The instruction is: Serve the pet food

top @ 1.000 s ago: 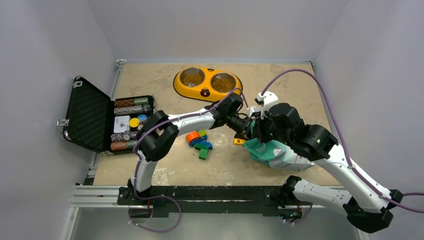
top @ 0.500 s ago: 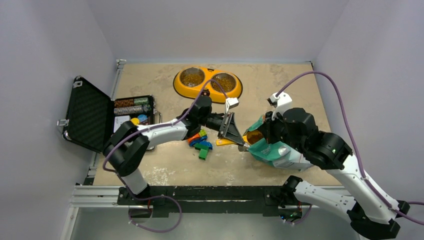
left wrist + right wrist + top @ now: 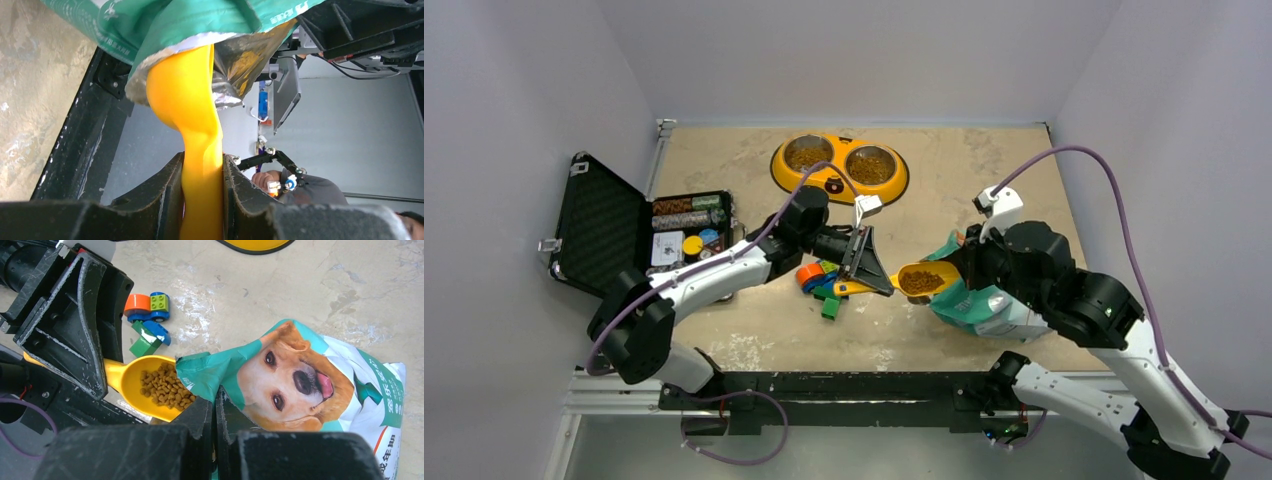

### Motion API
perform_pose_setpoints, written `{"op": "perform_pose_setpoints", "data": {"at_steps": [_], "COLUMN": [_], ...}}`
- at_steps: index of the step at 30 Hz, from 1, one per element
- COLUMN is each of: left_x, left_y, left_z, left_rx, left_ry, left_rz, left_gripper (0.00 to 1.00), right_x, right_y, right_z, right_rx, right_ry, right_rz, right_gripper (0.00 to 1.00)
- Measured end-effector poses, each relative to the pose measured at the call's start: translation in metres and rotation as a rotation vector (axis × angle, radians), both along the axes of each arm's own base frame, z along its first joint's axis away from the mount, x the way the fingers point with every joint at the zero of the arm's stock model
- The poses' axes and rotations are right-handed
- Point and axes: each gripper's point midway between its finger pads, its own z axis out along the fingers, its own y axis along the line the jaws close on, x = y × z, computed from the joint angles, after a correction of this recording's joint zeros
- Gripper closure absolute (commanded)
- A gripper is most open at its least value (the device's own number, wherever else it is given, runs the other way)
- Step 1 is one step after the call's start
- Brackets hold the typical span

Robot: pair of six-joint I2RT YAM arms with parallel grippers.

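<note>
My left gripper (image 3: 864, 265) is shut on the handle of a yellow scoop (image 3: 921, 279), seen from below in the left wrist view (image 3: 192, 115). The scoop holds brown kibble (image 3: 165, 386) and its bowl is still partly in the mouth of the teal and white dog-food bag (image 3: 979, 300). My right gripper (image 3: 215, 407) is shut on the bag's top edge (image 3: 210, 372) and holds it open. The bag (image 3: 320, 385) lies on the table at the right. A yellow double bowl (image 3: 839, 166) with kibble in both cups stands at the back.
Colourful toy blocks (image 3: 822, 283) lie under the left arm, also in the right wrist view (image 3: 147, 322). An open black case (image 3: 639, 240) of poker chips sits at the left. Grey walls enclose the table on three sides.
The left arm pulled back to the left and drew the scoop mostly out of the bag, now loaded with kibble. The right gripper shifted slightly right, still holding the bag.
</note>
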Motion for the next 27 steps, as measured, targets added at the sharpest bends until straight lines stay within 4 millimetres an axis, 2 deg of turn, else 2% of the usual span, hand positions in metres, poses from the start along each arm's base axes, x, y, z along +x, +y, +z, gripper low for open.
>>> {"op": "perform_pose_setpoints", "data": {"at_steps": [10,16,27], "left_x": [-0.012,-0.022,-0.023], "left_y": [0.017,0.034,0.055], "left_z": [0.003,0.02,0.058], "left_rx": [-0.03,-0.072,-0.157], "left_ry": [0.032,-0.001,-0.096], "left_rz": [0.001,0.008,0.064], "left_gripper": [1.0,1.0,1.0], "right_x": [-0.008,-0.011,-0.01], "right_y": [-0.011,-0.017,-0.018], "right_z": [0.006,0.01,0.009], "right_rx": [0.033,0.044,0.043], "right_ry": [-0.019,-0.033,-0.034], "right_rz": [-0.019,-0.036,-0.041], "right_gripper": [1.0,1.0,1.0]}}
